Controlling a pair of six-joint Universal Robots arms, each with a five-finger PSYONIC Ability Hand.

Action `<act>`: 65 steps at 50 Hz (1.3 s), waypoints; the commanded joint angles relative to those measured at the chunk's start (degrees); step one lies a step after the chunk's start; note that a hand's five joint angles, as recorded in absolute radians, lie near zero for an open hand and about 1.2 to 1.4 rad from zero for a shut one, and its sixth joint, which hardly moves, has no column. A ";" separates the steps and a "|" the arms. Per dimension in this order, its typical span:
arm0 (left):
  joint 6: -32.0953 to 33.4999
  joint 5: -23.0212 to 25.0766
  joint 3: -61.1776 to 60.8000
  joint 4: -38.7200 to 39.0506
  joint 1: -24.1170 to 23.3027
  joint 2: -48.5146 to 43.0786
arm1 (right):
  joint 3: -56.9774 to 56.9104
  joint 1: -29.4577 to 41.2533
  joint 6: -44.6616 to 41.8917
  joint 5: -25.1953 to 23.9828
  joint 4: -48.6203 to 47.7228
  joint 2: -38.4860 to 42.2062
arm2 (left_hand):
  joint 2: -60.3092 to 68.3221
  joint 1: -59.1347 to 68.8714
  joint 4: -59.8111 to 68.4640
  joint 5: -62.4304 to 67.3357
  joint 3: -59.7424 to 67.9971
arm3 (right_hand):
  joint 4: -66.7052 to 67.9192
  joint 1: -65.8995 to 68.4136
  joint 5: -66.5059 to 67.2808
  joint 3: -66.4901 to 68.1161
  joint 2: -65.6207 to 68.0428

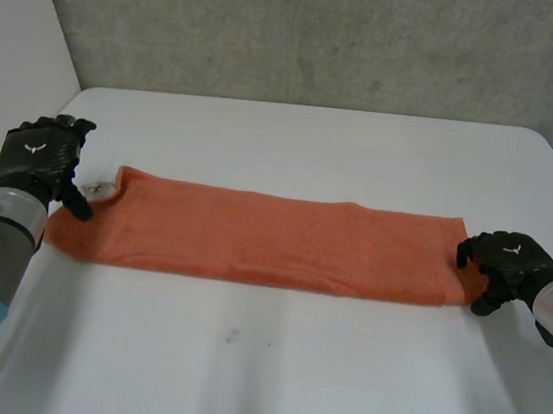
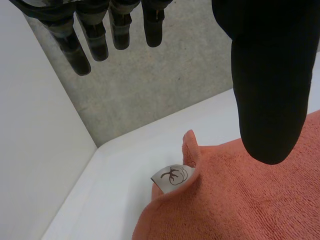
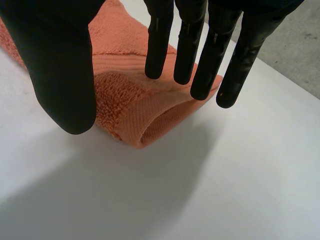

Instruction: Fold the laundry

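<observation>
Hanging over the right end of the orange towel [image 1: 273,241], the right robot hand [image 1: 508,261] has its fingers straight, well apart from the thumb. The towel lies in a long folded strip across the table [image 1: 289,367]. The left robot hand [image 1: 39,157] is open too at the left end, beside the label [image 2: 170,177].

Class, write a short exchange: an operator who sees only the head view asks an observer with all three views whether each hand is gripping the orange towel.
Operator: Is the left hand gripping the towel?
Observer: No. Its wrist view shows straight fingers, raised off the cloth.
Operator: And the right hand?
Observer: No grip there either. Its fingers are straight, over the towel's folded end.
</observation>
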 commanded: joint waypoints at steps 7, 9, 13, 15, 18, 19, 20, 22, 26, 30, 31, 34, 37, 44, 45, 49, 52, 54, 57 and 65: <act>0.21 -0.06 -0.04 -0.12 -0.08 -0.14 | -2.50 -0.23 -0.10 0.70 -0.88 2.76 | 0.56 -0.38 0.37 -1.51 0.34 | 44.77 50.09 45.98 44.73 45.16; 0.21 -0.06 -0.12 -0.21 -0.08 -0.14 | -3.11 -0.67 -0.36 1.67 -1.32 2.85 | 0.56 -0.38 0.37 -1.51 0.34 | 44.83 50.15 46.04 44.79 45.22; 0.21 -0.06 -0.12 -0.21 -0.08 -0.05 | -4.17 -2.43 -0.98 5.10 -2.47 2.85 | 0.56 -0.38 0.37 -1.51 0.34 | 44.83 50.15 46.04 44.79 45.22; 0.21 -0.06 -0.12 -0.47 -0.08 -0.05 | -6.27 -5.49 -2.38 8.43 -2.29 2.93 | 0.56 -0.38 0.37 -1.51 0.34 | 44.83 50.15 46.04 44.79 45.22; 0.13 -0.06 -0.12 -0.73 -0.08 -0.05 | -8.38 -9.79 -4.57 10.63 -1.68 2.85 | 0.56 -0.38 0.37 -1.51 0.34 | 44.83 50.15 46.04 44.79 45.22; 0.13 -0.06 -0.12 -0.99 0.01 0.03 | -8.39 -9.81 -4.59 10.64 -1.67 2.85 | 0.56 -0.38 0.37 -1.51 0.34 | 44.83 50.15 46.04 44.79 45.22; 0.21 -0.06 -0.04 -1.26 0.01 0.03 | -9.52 -12.25 -6.06 11.16 -1.41 2.76 | 0.56 -0.38 0.37 -1.51 0.34 | 44.83 50.15 46.04 44.79 45.22; 0.21 -0.06 -0.04 -1.35 0.01 0.03 | -10.58 -14.71 -7.91 11.52 -0.71 2.41 | 0.56 -0.38 0.37 -1.51 0.34 | 44.83 50.15 46.04 44.79 45.22; 0.21 -0.06 -0.04 -1.44 0.01 0.38 | -14.88 -16.85 -11.26 11.52 1.92 2.06 | 0.56 -0.38 0.37 -1.51 0.34 | 44.83 50.15 46.04 44.79 45.22; 0.13 -0.06 -0.12 -1.52 -0.08 0.47 | -17.97 -15.61 -9.60 11.43 3.60 1.26 | 0.56 -0.38 0.37 -1.51 0.34 | 44.83 50.15 46.04 44.79 45.22; 0.13 -0.06 -0.12 -1.70 -0.08 0.73 | -19.19 -13.61 -7.94 11.43 4.38 0.13 | 0.56 -0.38 0.37 -1.51 0.34 | 44.83 50.15 46.04 44.79 45.22; 0.13 -0.06 -0.12 -2.22 -0.08 0.91 | -21.04 -5.81 -3.73 10.82 4.65 -2.85 | 0.56 -0.38 0.37 -1.51 0.34 | 44.83 50.15 46.04 44.79 45.22; 0.13 -0.06 -0.12 -2.76 -0.08 1.18 | -22.97 2.89 -0.82 10.64 4.30 -3.92 | 0.56 -0.38 0.37 -1.51 0.34 | 44.83 50.15 46.04 44.79 45.22; 0.04 -0.06 -0.12 -3.90 -0.08 2.05 | -26.40 22.66 0.95 8.36 1.67 -1.30 | 0.56 -0.38 0.37 -1.51 0.34 | 44.83 50.15 46.04 44.79 45.22; 0.04 -0.06 -0.21 -3.90 -0.08 2.06 | -27.10 27.67 0.95 7.57 0.71 0.72 | 0.56 -0.38 0.37 -1.51 0.34 | 44.83 50.15 46.04 44.79 45.22; -0.05 -0.06 -0.65 -3.90 -0.08 2.41 | -28.43 37.12 0.95 6.42 -0.53 5.39 | 0.56 -0.38 0.37 -1.51 0.34 | 44.83 50.15 46.04 44.79 45.22; -0.05 0.03 -1.18 -3.90 -0.17 2.67 | -29.30 43.51 0.78 6.16 -0.71 10.29 | 0.56 -0.38 0.37 -1.51 0.34 | 44.83 50.15 46.04 44.79 45.22; -0.05 0.03 -1.18 -3.90 -0.26 2.67 | -29.40 45.65 0.69 6.07 -0.62 12.34 | 0.56 -0.38 0.37 -1.51 0.34 | 44.83 50.15 46.04 44.79 45.22; -0.05 0.03 -1.27 -3.90 -1.13 2.67 | -29.48 48.28 0.34 6.25 -0.71 15.59 | 0.56 -0.38 0.37 -1.51 0.34 | 44.83 50.15 46.04 44.79 45.22; 0.04 0.29 -0.39 -3.72 -4.21 2.41 | -28.78 47.93 2.01 10.38 0.00 12.60 | 0.56 -0.38 0.37 -1.51 0.34 | -25.17 -19.85 -23.96 -25.21 -24.78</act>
